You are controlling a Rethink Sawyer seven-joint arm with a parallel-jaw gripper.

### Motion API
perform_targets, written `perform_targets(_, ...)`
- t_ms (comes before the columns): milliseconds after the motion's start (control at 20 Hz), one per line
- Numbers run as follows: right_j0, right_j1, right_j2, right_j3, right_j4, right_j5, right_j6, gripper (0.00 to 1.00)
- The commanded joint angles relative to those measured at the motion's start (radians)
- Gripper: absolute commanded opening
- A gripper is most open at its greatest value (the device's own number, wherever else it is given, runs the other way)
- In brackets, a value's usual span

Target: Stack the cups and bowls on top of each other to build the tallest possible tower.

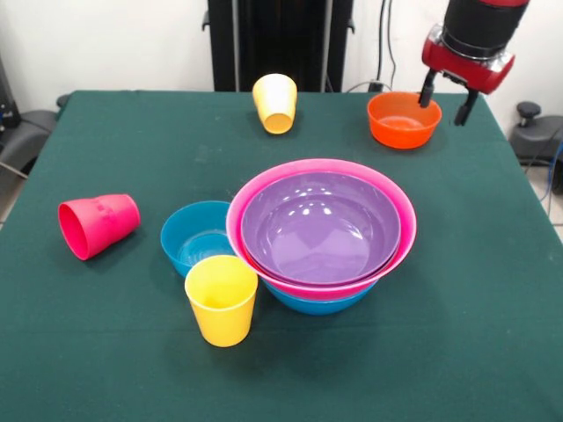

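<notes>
- Across the green table (457,334), biggest first: the tower (321,233) sits just right of centre — pink bowl (264,189) with the widest rim, a purple bowl (321,227) nested inside it, and a blue bowl (318,304) peeking out underneath.
- Top right, the red-and-black arm drops in, and its gripper (447,98) hangs with both dark fingers spread apart, nothing between them, right at the rim of the orange bowl (403,120); one finger overlaps that rim, the other is off to its right.
- That orange bowl stands upright near the far edge, well apart from the tower.
- Left of the tower, a small blue bowl (195,237) sits upright, touching or just beside the pink rim.
- Front of that, a yellow cup (222,299) stands upright, mouth up, overlapping the small blue bowl.
- Far left, the red-pink cup (98,225) lies on its side, mouth toward the lower left.
- Back centre, another yellow cup (275,102) is tipped over, base facing the camera.
</notes>
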Motion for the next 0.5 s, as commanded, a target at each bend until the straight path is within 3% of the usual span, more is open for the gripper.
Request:
perform_targets(50,-0.001,0.081,0.101,0.036,0.044,-0.112,0.189,1.00)
perform_targets(500,-0.022,0.189,0.105,0.004,0.050,-0.242,0.167,1.00)
